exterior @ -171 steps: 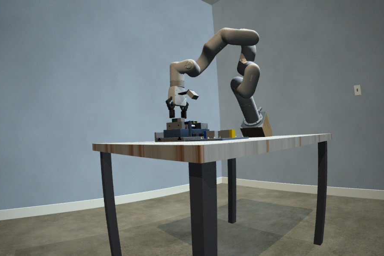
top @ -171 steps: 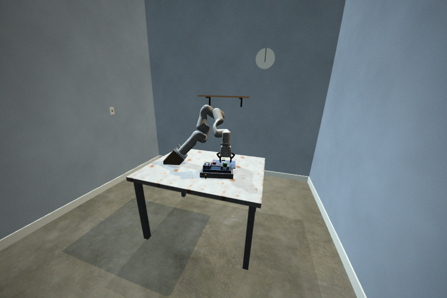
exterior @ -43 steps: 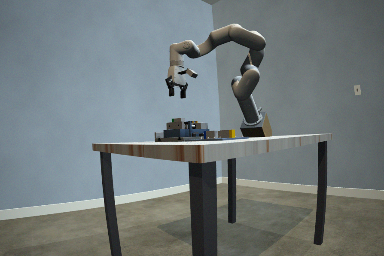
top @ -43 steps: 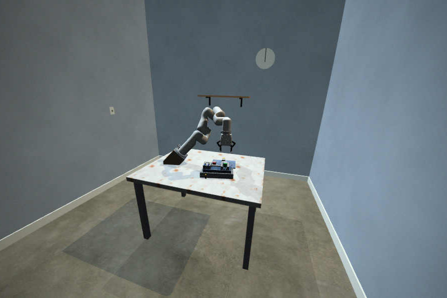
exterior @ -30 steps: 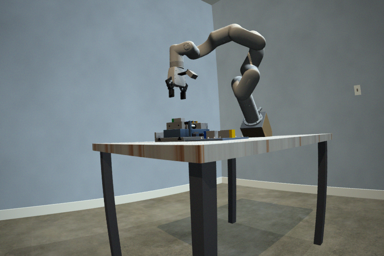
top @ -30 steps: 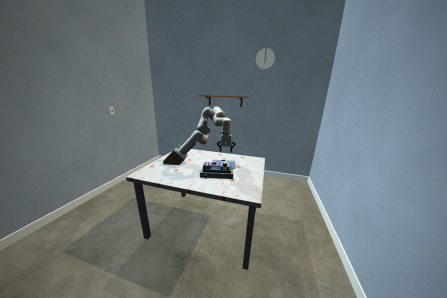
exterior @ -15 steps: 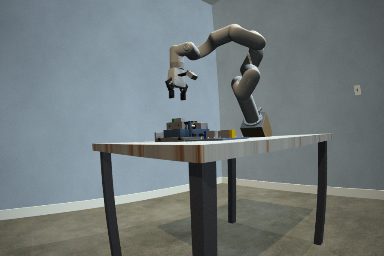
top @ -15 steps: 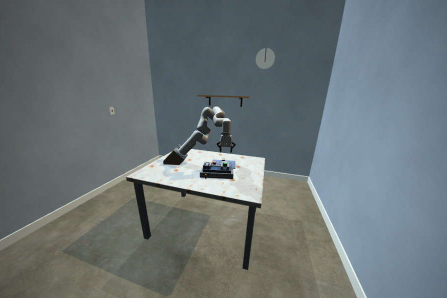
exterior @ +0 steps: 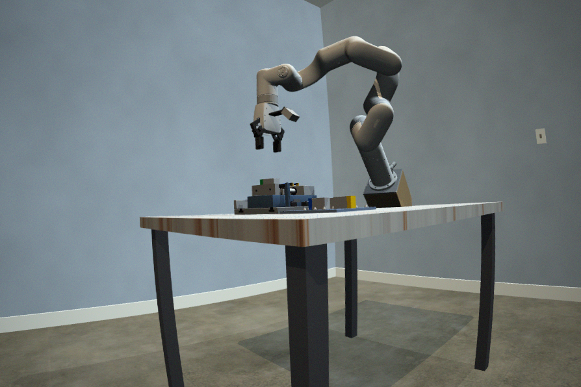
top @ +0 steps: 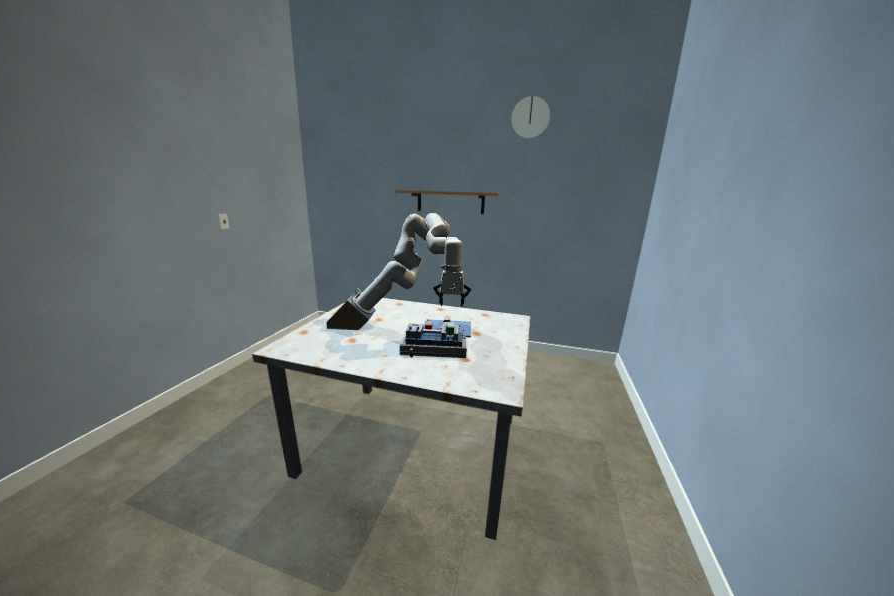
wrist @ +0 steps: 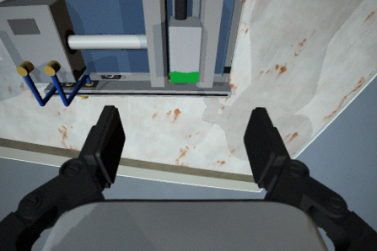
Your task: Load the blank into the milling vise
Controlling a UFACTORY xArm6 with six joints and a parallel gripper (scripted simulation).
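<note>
The blank with the green end (wrist: 184, 52) lies in the milling vise between the two jaws, green end (wrist: 184, 77) toward me. It sits close along the right jaw (wrist: 209, 42). The dark work stop rod (wrist: 180, 8) meets its far end. The block with blue hoses (wrist: 29, 38) and its white rod (wrist: 107, 41) are at the left. My gripper (wrist: 185, 122) is open and empty. It hangs high above the table, just past the vise's green end. It also shows in the exterior view (exterior: 266, 145) and the top view (top: 452, 300), with the green end (exterior: 265, 180) below it.
A blank with a yellow end (exterior: 345, 201) and another blank (exterior: 320, 203) lie on the low infeed plate beside the vise. A red end (top: 429, 325) shows there too. The table edge (wrist: 164, 168) lies under my fingers. The arm's base (exterior: 387, 193) stands behind.
</note>
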